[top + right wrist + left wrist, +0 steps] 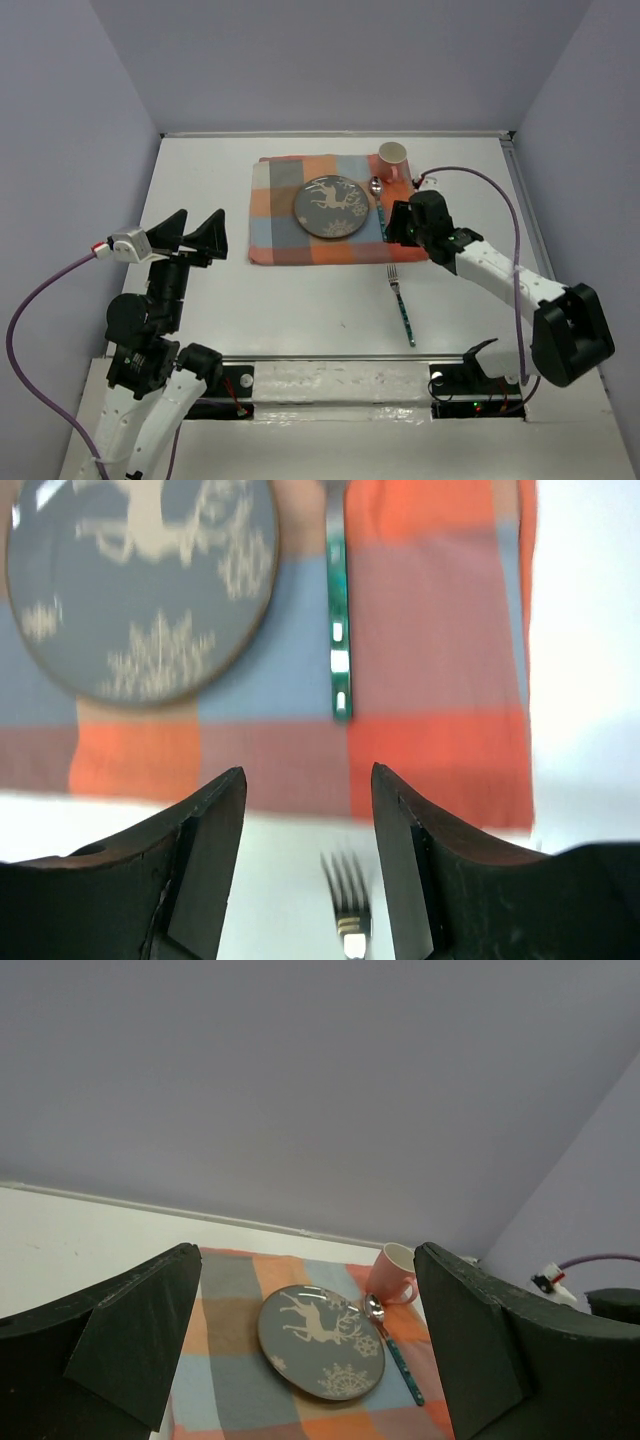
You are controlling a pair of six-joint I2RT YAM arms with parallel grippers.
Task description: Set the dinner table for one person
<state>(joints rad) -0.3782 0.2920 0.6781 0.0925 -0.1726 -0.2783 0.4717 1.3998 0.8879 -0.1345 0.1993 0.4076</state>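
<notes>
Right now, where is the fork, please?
In the top view, the fork lies on the bare table, right of centre, just off the near edge of the cloth.

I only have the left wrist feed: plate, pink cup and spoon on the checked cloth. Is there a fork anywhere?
Observer: Yes. A fork lies on the bare dinner table, just off the near edge of the cloth, to the right of the plate.
Operator: Which way does it point?
Observer: Tines toward the cloth, handle toward the arm bases.
Operator: Where is the right gripper?
Observer: The right gripper is open over the cloth's near right part. In its wrist view the fork's tines show between its fingers.
</notes>
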